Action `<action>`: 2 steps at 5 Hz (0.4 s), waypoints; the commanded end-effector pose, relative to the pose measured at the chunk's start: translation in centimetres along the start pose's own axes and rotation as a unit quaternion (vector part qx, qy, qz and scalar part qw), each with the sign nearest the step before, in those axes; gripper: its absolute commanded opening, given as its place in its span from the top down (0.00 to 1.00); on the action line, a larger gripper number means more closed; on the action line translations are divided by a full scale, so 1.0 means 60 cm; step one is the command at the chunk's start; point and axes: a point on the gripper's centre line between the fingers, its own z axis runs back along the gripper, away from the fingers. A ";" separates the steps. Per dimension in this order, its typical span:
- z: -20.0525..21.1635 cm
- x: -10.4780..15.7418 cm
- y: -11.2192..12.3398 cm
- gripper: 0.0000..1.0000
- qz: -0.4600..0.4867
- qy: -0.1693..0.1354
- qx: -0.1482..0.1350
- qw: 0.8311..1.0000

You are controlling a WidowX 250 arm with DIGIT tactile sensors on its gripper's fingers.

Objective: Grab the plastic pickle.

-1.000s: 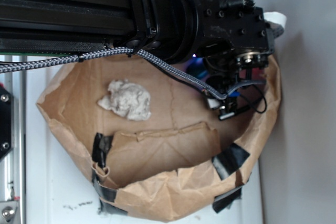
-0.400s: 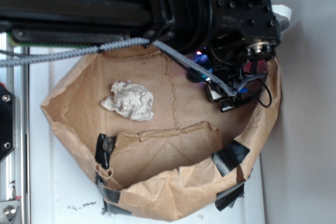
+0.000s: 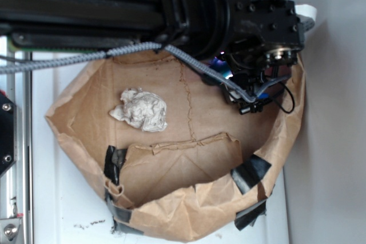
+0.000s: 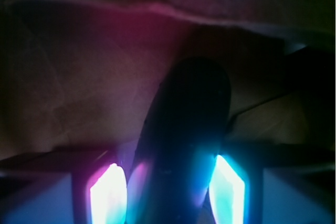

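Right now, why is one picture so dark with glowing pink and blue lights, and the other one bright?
In the wrist view, the camera sits low inside the paper bag, so little light reaches it; two glowing fingers, pink and cyan, tint the dark pickle between them. The exterior view is evenly lit and fairly sharp: the paper wad shows clearly, while the black arm hides the pickle.

exterior: overhead, looking down into paper bag (image 3: 171, 210) | wrist: close-up between gripper (image 4: 168, 187) fingers | shared: bag floor

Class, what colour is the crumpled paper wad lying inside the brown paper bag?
Off-white with greyish creases; the paper wad shows best in the exterior view.
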 end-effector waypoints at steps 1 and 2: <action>0.111 -0.036 0.036 1.00 -0.011 -0.050 -0.075 0.996; 0.152 -0.074 0.056 1.00 -0.021 -0.062 -0.094 0.993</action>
